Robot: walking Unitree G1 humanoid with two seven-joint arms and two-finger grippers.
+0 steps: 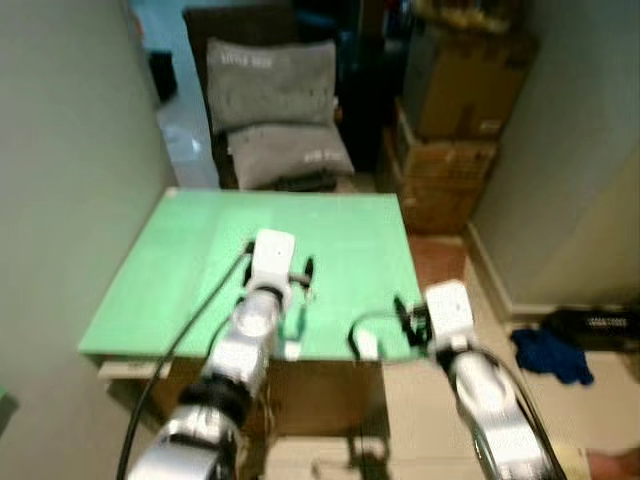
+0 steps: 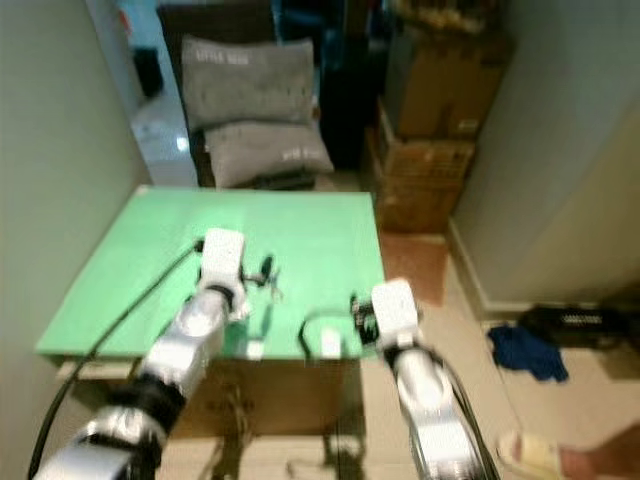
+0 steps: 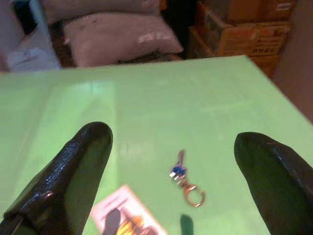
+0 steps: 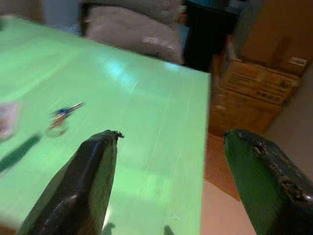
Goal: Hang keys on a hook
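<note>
Our left gripper (image 3: 171,171) hangs well above the green desk (image 1: 350,225), jaws wide apart, with the blue-headed key on its ring (image 3: 185,178) lying flat on the desk between them, beside a small card (image 3: 124,213). Our right gripper (image 4: 168,181) hovers at the desk's near right edge, jaws also apart.

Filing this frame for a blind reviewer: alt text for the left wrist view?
A small bunch of keys on a ring lies flat on a green table, between the left gripper's open black fingers. Grey pillows and cardboard boxes stand behind.
</note>
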